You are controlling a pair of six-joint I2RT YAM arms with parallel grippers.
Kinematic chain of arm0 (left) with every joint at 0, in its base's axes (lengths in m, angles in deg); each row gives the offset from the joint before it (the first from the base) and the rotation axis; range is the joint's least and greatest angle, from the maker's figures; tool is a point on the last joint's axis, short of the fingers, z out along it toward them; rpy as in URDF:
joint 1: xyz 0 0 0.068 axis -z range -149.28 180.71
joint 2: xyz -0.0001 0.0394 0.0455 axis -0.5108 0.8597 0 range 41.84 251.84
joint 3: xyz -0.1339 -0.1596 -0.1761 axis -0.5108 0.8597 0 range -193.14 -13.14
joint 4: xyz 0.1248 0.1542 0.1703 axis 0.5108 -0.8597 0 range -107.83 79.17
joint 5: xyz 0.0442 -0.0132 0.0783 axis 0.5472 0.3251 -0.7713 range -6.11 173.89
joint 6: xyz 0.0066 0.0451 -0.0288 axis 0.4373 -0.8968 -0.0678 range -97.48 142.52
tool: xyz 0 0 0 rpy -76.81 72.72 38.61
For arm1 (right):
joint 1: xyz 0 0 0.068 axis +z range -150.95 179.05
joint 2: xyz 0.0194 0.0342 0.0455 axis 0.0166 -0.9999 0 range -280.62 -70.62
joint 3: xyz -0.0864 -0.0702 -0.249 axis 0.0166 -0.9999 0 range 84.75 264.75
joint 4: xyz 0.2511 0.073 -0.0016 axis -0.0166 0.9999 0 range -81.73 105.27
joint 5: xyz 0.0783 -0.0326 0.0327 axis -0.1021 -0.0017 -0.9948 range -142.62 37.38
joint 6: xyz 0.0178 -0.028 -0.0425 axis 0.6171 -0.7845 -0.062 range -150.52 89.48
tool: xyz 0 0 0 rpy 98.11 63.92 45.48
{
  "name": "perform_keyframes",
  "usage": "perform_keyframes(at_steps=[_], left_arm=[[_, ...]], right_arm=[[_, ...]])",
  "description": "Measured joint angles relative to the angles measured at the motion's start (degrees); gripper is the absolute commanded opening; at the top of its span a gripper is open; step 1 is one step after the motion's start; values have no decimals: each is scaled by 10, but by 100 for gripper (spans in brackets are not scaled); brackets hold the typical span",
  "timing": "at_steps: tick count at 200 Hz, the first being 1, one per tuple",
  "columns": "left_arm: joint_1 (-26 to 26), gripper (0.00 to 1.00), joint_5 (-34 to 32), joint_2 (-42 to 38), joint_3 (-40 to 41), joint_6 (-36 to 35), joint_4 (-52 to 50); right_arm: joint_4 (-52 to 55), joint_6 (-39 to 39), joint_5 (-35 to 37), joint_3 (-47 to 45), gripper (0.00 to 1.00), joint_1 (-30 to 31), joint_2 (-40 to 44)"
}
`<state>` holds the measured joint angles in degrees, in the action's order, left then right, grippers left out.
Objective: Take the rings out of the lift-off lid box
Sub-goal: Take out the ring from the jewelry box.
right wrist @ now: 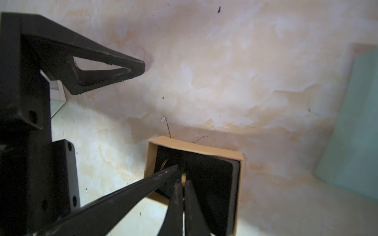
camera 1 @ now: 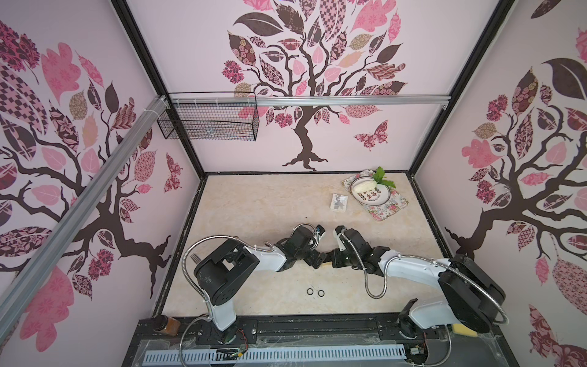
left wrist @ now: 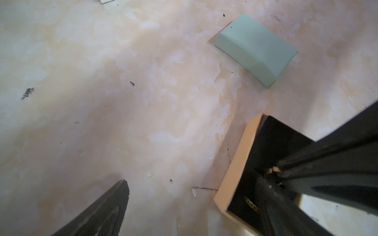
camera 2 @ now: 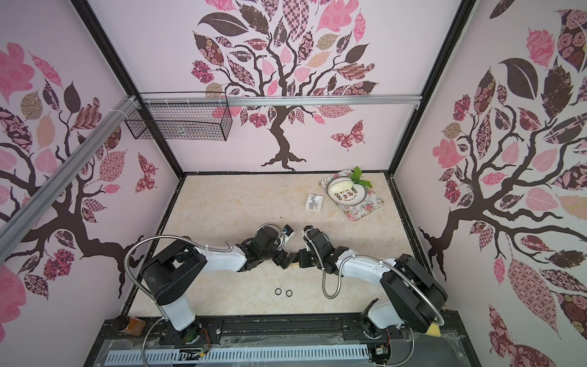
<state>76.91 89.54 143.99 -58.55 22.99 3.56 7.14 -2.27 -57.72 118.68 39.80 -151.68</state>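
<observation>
The lift-off lid box (left wrist: 235, 163) is a small tan tray with a black lining, and its mint green lid (left wrist: 255, 49) lies apart on the table. In both top views the arms meet over the box (camera 1: 326, 263). My left gripper (left wrist: 192, 181) is open, one finger (right wrist: 126, 192) reaching into the box and the other outside it. My right gripper (right wrist: 183, 180) is shut inside the box on a small pale bit, seemingly a thin ring (left wrist: 274, 169). A gold ring (left wrist: 250, 203) stands in the lining. Two black rings (camera 1: 310, 291) (camera 1: 321, 292) lie on the table nearer the front.
A floral tray (camera 1: 390, 209) with a plate stands at the back right, a small card (camera 1: 339, 201) beside it. A wire basket (camera 1: 206, 120) hangs on the back rail. A brown jar (camera 1: 166, 324) and a yellow sponge (camera 1: 560, 330) sit on the front ledge.
</observation>
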Motion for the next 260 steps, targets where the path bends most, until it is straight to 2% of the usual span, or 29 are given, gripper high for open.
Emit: perform_keyframes(at_steps=[73,145,182,223,260], left_arm=[[1,98,0,8,-8,0,-9],[1,98,-2,8,-11,1,-13],[1,98,0,6,-11,7,-14],[1,98,7,-46,-11,12,-19],[1,98,-3,-117,-11,12,-27]], right_arm=[[-29,0,-20,-27,0,0,15],[-29,-2,-31,-30,0,0,88],[-8,-1,-62,-60,0,0,163],[35,10,-115,-112,0,0,274],[40,36,-160,-160,0,7,289]])
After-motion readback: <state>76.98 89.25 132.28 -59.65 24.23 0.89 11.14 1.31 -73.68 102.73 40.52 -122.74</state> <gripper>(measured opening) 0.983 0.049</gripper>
